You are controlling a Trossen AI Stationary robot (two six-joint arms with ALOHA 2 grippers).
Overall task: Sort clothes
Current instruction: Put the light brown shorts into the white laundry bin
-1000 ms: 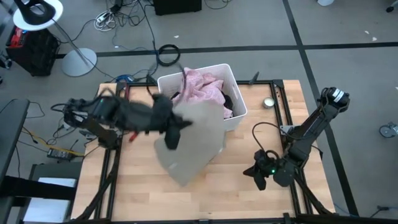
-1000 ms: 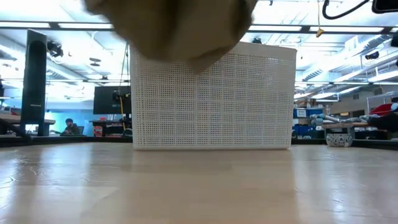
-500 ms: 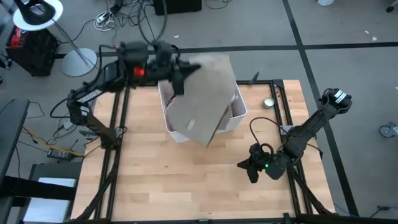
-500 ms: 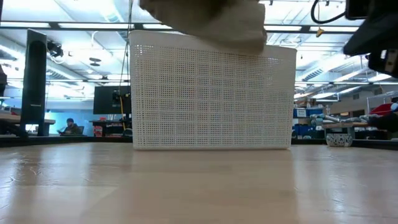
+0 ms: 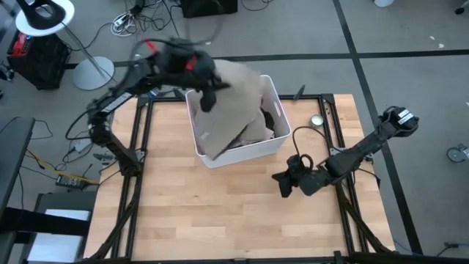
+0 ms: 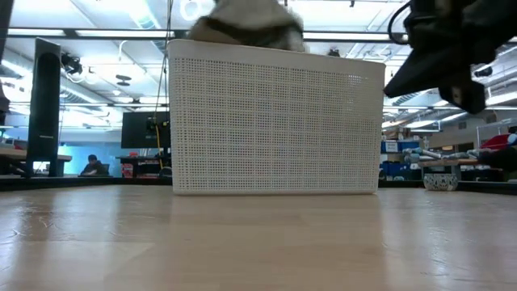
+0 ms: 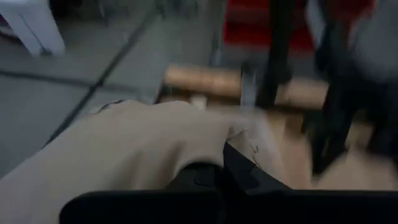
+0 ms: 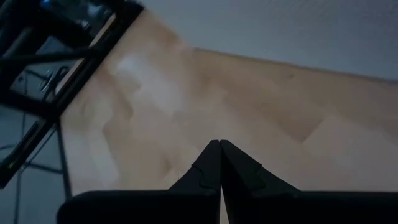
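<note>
The large beige garment (image 5: 238, 103) hangs from my left gripper (image 5: 207, 99) over the white bin (image 5: 249, 152) at the table's far middle; its lower part lies in the bin. It tops the bin in the low view (image 6: 242, 23). A dark garment (image 5: 268, 116) shows at the bin's right side. The pink, teal and olive garments are hidden. My right gripper (image 5: 280, 184) is shut and empty above the table, right of the bin; it also shows in its own wrist view (image 8: 220, 149). My left gripper is shut on the beige garment; in the left wrist view the cloth (image 7: 186, 140) bunches right at the shut fingers. The fingers come from the table's left, over the bin's far left corner. The garment drapes from them down into the bin.
Black frame rails (image 5: 333, 139) run along the table's left and right sides. A small round tin (image 5: 316, 120) sits at the far right. Bare wood (image 5: 220, 213) spreads across the near half of the table. A cable loop (image 5: 198, 64) lies on the floor behind the bin.
My left gripper has swung from the table's left middle toward the far edge, carrying the beige garment off the table and over the bin, so the cloth settles into the bin. My right gripper has moved left toward the bin.
</note>
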